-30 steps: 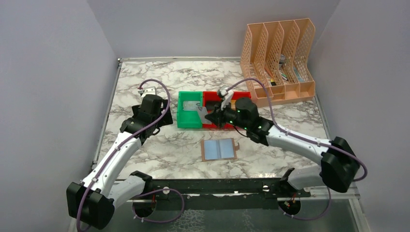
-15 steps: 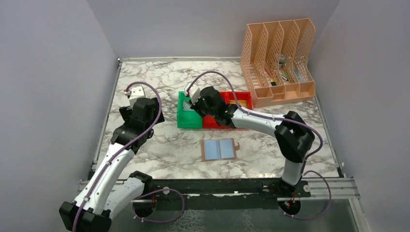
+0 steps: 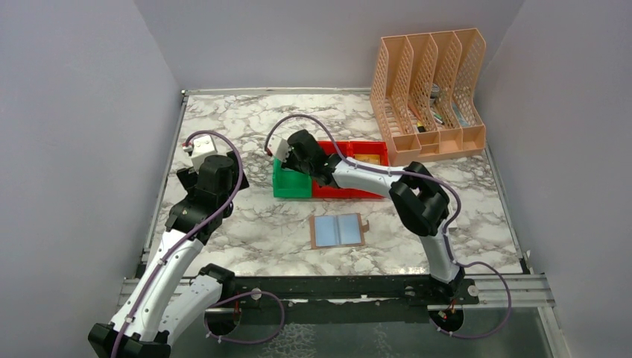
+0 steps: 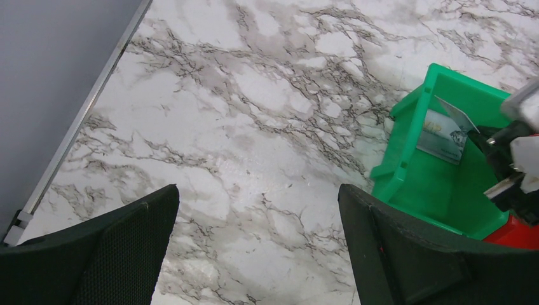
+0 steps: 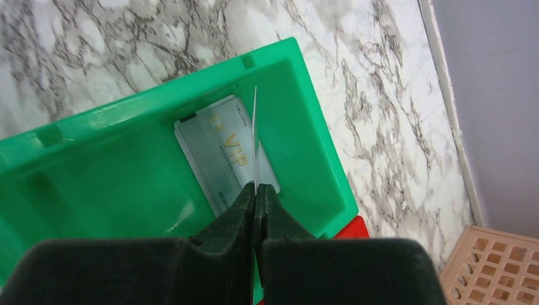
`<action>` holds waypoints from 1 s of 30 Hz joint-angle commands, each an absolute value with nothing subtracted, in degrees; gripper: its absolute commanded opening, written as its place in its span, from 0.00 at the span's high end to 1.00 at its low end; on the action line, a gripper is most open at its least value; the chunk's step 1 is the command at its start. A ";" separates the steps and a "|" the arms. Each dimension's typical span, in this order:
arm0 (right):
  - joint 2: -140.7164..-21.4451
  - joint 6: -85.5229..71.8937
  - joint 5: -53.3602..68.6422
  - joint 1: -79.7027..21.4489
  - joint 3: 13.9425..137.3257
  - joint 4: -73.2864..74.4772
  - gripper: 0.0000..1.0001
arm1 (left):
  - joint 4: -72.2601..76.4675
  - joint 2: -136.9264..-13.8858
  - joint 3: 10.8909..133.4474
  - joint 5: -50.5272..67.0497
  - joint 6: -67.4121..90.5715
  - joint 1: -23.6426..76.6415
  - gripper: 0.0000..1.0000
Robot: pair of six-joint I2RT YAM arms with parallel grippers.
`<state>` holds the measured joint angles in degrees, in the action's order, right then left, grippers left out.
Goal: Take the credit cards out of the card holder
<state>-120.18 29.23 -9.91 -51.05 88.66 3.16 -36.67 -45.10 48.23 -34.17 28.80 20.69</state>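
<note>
The card holder lies open and flat on the marble table, blue lining up, with a brown edge. My right gripper is shut on a thin credit card, seen edge-on, and holds it over the green bin. A silver-grey VIP card lies flat in that bin. In the top view the right gripper is at the bin's far left corner. The held card also shows in the left wrist view. My left gripper is open and empty over bare marble, left of the green bin.
A red bin adjoins the green bin on its right, with a tan card inside. A peach file organizer stands at the back right. Grey walls close in the table's left, back and right.
My right gripper has carried the card leftward, from over the red and green bins' junction to the green bin's far left corner. My left arm has drawn back to the left.
</note>
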 commanded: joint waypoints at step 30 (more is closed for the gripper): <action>-129.65 40.16 -9.71 -51.41 99.37 15.13 0.68 | -37.01 -44.15 47.79 -35.53 28.93 20.38 0.01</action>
